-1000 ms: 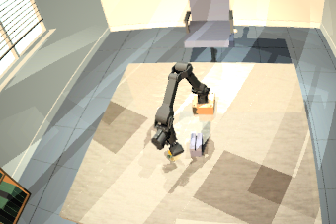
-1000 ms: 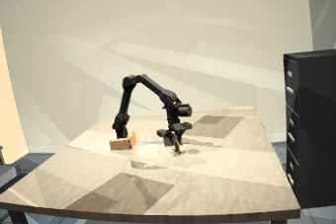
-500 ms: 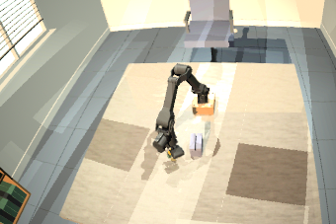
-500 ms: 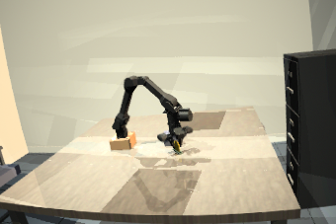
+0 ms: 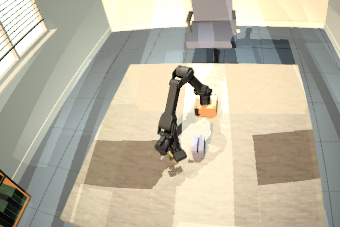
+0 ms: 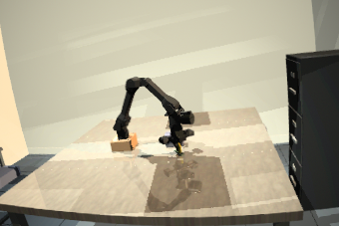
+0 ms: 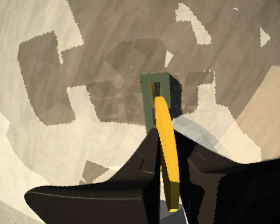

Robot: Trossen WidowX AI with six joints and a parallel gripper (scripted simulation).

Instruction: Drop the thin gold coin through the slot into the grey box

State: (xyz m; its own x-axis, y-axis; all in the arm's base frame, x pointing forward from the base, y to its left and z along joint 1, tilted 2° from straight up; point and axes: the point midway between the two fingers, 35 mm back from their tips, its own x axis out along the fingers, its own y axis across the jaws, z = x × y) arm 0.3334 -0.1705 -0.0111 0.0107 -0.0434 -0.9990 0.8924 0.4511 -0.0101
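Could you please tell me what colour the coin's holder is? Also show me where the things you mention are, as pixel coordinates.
Dark green (image 7: 163, 82), clearest in the wrist view.
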